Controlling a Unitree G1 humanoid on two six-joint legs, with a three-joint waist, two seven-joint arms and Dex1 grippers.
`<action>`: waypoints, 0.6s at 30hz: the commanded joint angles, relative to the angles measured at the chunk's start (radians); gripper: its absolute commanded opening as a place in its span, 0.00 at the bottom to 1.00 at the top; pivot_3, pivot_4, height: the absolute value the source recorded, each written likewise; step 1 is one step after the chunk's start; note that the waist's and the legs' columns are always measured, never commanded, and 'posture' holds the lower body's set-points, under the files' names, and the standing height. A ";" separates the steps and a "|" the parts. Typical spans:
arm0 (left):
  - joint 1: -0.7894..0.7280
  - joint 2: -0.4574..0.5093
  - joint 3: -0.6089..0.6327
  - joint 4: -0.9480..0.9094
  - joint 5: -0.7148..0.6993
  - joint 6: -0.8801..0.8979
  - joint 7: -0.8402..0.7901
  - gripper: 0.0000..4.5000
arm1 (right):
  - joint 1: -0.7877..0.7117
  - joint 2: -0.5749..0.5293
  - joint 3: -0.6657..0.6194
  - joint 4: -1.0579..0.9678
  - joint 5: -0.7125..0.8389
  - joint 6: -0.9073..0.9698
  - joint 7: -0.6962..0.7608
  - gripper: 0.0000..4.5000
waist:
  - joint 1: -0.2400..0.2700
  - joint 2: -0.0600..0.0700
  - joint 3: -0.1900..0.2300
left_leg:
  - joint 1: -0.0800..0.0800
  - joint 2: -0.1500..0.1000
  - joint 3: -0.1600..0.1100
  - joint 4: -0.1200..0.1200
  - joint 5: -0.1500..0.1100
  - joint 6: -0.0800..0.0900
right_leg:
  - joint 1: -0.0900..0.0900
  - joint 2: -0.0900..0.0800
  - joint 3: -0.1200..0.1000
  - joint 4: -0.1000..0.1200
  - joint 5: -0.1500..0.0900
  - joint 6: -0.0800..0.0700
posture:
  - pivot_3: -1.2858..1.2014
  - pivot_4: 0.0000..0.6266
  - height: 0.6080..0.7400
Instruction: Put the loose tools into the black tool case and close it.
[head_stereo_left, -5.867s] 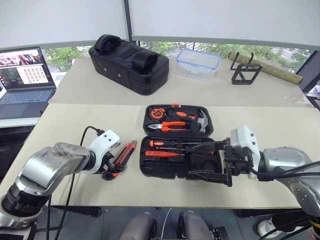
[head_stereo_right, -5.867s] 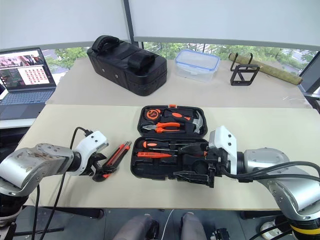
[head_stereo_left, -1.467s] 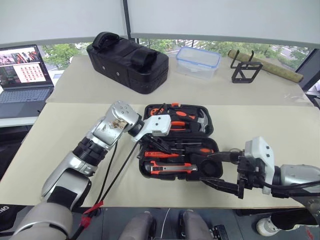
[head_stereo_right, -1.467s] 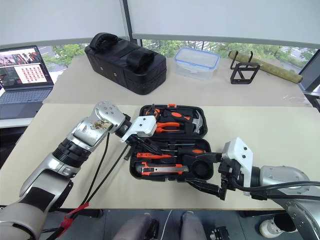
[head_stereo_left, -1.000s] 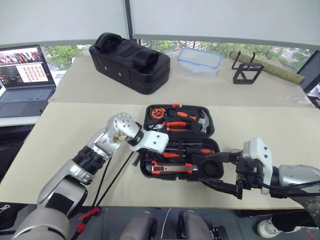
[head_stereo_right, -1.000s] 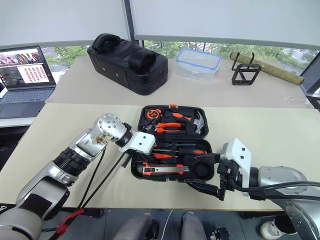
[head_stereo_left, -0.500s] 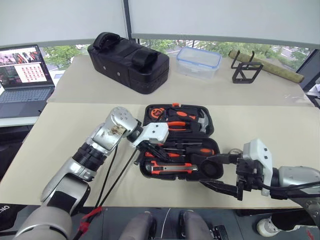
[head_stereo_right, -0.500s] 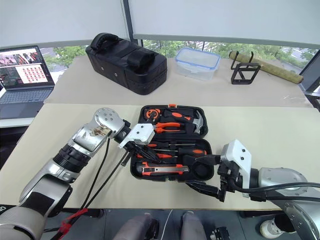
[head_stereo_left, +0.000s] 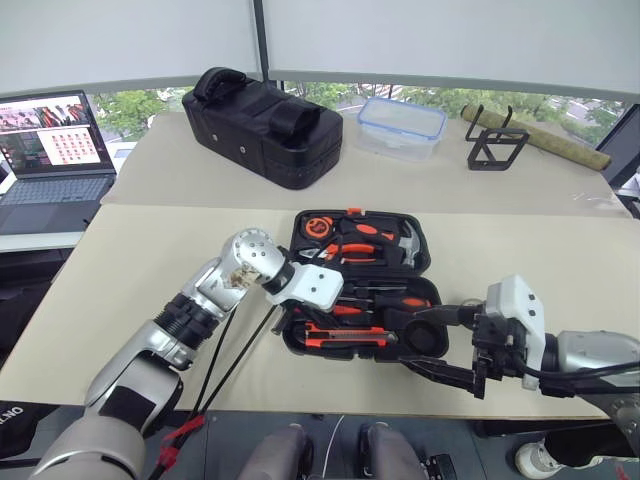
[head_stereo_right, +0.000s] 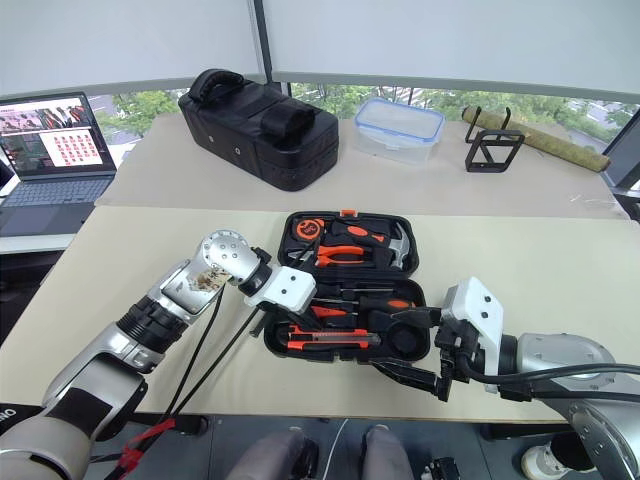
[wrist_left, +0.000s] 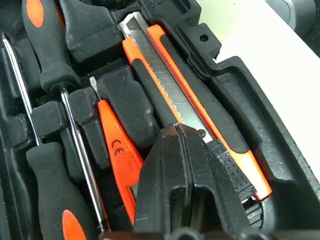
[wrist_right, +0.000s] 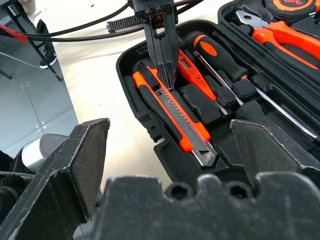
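The black tool case (head_stereo_left: 296, 335) lies open on the table, lid hinged back. In its front half rest two black-and-orange screwdrivers (wrist_left: 50, 55), an orange tester screwdriver (wrist_left: 117, 147) and the black-and-orange utility knife (wrist_left: 172, 97). That knife (head_stereo_left: 345, 340) sits in the recess nearest the front edge. My left gripper (wrist_left: 177, 132) is shut, with its tips pointing down onto the knife's handle end (wrist_right: 150, 82) and nothing held between them. My right gripper (head_stereo_left: 408, 340) stands open at the case's front right corner, holding nothing.
The lid (head_stereo_left: 415, 262) holds orange pliers, a hammer and a tape measure. Behind the case are a bulky black bag (head_stereo_left: 265, 125), a clear plastic box (head_stereo_left: 402, 125) and a black wire stand (head_stereo_left: 497, 148). A laptop (head_stereo_left: 50, 150) sits far left. Cables (head_stereo_left: 230, 360) hang from my left arm.
The utility knife, earlier on the table left of the case, now lies in the case's front recess. My left gripper came over the case with it. The right gripper drew back slightly.
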 joint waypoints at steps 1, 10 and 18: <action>0.040 0.010 0.065 -0.033 -0.081 0.094 -0.013 0.01 | 0.015 -0.010 -0.069 -0.010 0.022 -0.006 0.010 1.00 | -0.001 0.000 0.000 | 0.000 0.000 0.000 0.000 0.000 0.000 | 0.000 0.000 0.000 0.000 0.000 0.000 | 0.52 0.24 0.86; 0.061 0.146 0.382 -0.223 -0.433 0.469 -0.019 0.40 | 0.150 -0.107 -0.297 0.127 -0.067 -0.018 0.130 1.00 | -0.009 0.000 0.000 | -0.009 0.000 0.000 0.001 0.001 -0.001 | -0.010 0.002 -0.001 0.003 0.000 0.000 | 0.52 0.24 0.86; 0.186 0.283 0.503 -0.441 -0.600 0.656 0.028 0.99 | 0.099 -0.169 -0.163 0.339 -0.253 -0.135 0.186 1.00 | -0.018 0.000 0.001 | -0.003 0.000 0.000 -0.002 0.000 -0.001 | -0.005 0.001 0.000 0.002 -0.001 -0.001 | 0.52 0.24 0.86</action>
